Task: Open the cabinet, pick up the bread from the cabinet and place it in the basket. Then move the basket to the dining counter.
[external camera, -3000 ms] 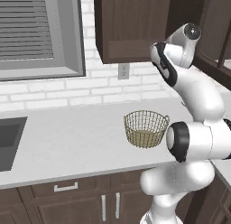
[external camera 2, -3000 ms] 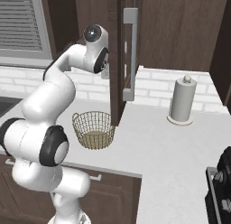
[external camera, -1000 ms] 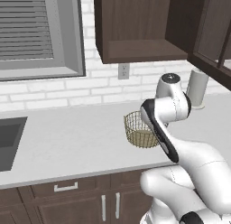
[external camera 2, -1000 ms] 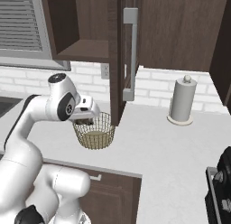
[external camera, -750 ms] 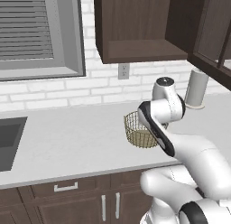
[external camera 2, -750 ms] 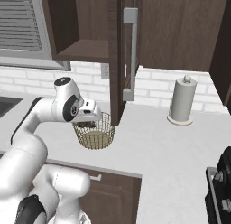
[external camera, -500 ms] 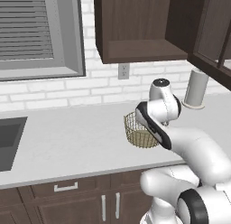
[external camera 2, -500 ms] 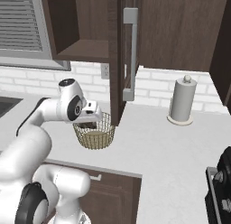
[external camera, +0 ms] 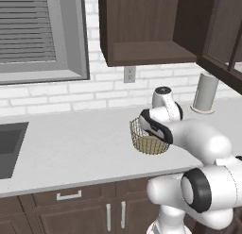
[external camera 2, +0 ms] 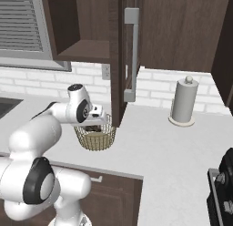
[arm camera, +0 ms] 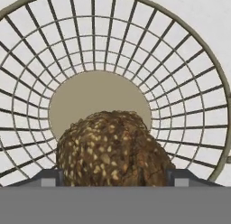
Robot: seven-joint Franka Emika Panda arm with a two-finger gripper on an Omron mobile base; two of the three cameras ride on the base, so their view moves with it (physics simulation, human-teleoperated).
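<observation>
Bread [arm camera: 113, 148] held at the basket's mouth, between widely spread jaws, fingertips [arm camera: 49, 177] flanking it on both sides. Looks like a pinch rather than a release under way, with the mesh floor still below. Gripper [external camera 2: 97, 116] dipped over the basket rim, just in front of the open cabinet [external camera 2: 91, 24] on the white worktop [external camera: 71, 143]. Placing step nearly done. Next: let go, lift clear, then take the basket rim for the dining counter.

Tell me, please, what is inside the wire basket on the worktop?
Nothing is inside the basket yet; the bread, a seeded dark-brown roll, is held over it between the gripper tips. The bread hides part of the tan base.
</observation>
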